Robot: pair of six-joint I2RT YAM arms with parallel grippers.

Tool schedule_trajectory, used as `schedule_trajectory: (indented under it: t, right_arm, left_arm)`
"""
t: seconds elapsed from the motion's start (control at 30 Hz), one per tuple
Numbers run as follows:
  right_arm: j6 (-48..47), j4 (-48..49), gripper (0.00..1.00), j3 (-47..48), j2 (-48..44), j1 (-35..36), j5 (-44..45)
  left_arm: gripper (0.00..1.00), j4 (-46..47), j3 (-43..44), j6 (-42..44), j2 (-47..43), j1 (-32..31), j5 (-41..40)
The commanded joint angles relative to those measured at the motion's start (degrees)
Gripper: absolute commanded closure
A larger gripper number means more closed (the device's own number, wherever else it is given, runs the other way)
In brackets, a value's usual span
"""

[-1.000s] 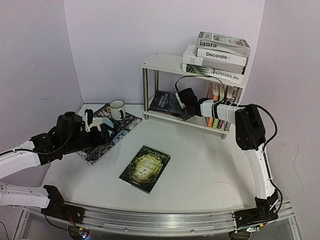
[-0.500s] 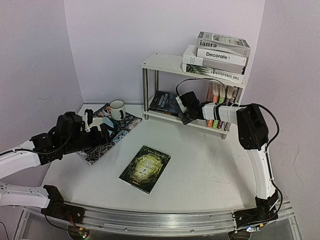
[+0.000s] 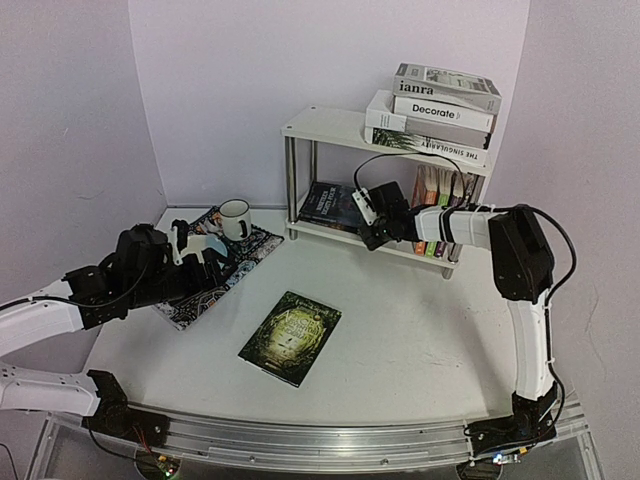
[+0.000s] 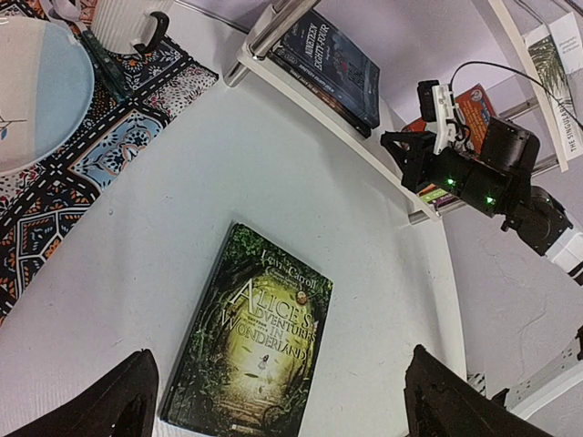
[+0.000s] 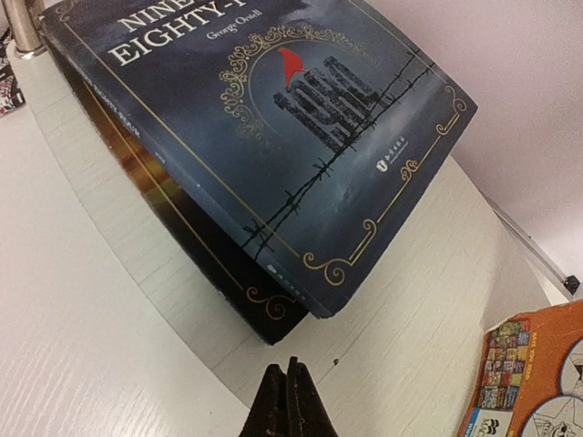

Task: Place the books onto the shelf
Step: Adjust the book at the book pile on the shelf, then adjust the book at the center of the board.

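A green Alice book [image 3: 290, 337] lies flat on the table, seen between my left fingers [image 4: 455, 401] in the left wrist view. My left gripper [image 3: 205, 264] hovers open over the mat, holding nothing. The white shelf [image 3: 330, 126] stands at the back. White hardbacks [image 3: 440, 112] are stacked on its top board. Colourful paperbacks [image 3: 445, 192] stand upright on the lower board. A dark blue Nineteen Eighty-Four book [image 5: 273, 118] lies on another dark book at the lower board's left. My right gripper [image 5: 289, 401] is shut and empty, just in front of that book's near corner.
A patterned mat [image 3: 245, 262] lies at the left with a white mug [image 3: 235, 218] and a pale plate [image 4: 36, 86] on it. Walls close in behind and on both sides. An orange paperback cover [image 5: 528, 382] shows at the right of the lower board.
My right gripper has drawn back a little from the dark blue book towards the front edge of the lower board. The left arm has barely shifted.
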Motion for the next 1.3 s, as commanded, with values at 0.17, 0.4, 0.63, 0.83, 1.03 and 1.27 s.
schedule_trajectory:
  t: [0.17,0.4,0.63,0.83,1.03,1.27]
  right_arm:
    - [0.3,1.8,1.00,-1.6,-4.9,0.3,1.9]
    - [3.6,-0.6,0.65,-3.2,-8.0,0.4,-1.4]
    - [5.3,-0.8,0.29,-7.4,-12.0,2.1,-2.5]
    - [8.5,-4.7,0.26,-5.1,-11.6,2.1,-3.5]
    - [13.2,-5.7,0.18,-7.8,-15.1,3.7,-9.3]
    - [13.7,-5.0,0.02,-14.9,-19.6,11.3,-3.8]
  left_arm:
    - [0.05,0.2,1.1,0.0,0.4,0.1,0.3]
    - [0.05,0.2,0.6,-0.2,0.0,0.1,0.2]
    - [0.05,0.2,1.0,0.0,0.6,0.1,0.4]
    - [0.05,0.2,0.8,-0.2,0.6,0.1,0.5]
    - [0.04,0.2,-0.2,-0.4,0.7,0.1,0.9]
    - [0.00,-0.2,0.3,2.4,5.6,0.1,4.1]
